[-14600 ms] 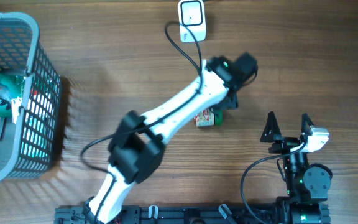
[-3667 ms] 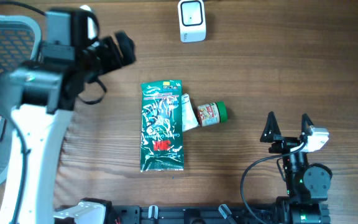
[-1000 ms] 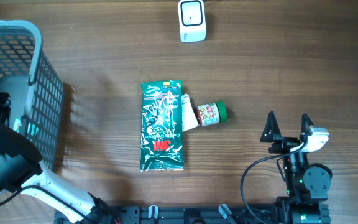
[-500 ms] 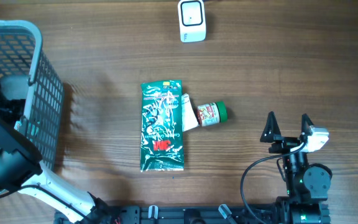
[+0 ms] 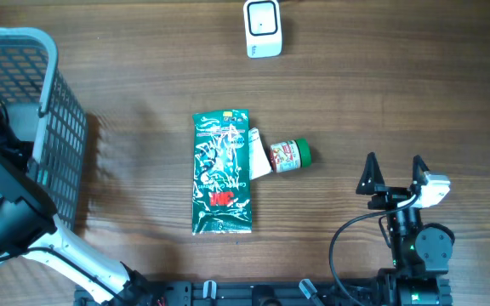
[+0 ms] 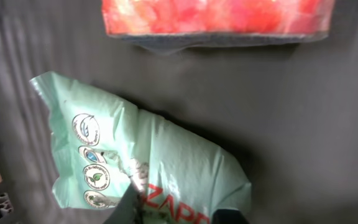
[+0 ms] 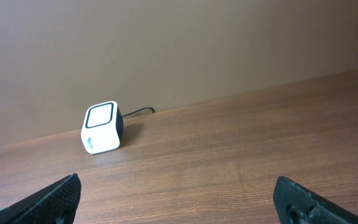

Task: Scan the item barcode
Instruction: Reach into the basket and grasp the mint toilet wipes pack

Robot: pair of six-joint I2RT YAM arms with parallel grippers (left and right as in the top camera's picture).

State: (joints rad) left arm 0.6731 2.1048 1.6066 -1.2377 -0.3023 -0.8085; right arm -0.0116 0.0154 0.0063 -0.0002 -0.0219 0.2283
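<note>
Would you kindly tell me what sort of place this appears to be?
Likely a mock shop checkout on a wooden table: a white barcode scanner, a grey mesh basket, and a green packet.

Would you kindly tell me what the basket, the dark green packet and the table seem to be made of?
Basket: probably moulded plastic, matt grey, judging by its regular lattice wall and rounded rim. Dark green packet: likely plastic film, glossy; it shows crinkles and glints. Table: wood or wood-look laminate, dull finish; grain lines run across it, but I cannot tell which.
</note>
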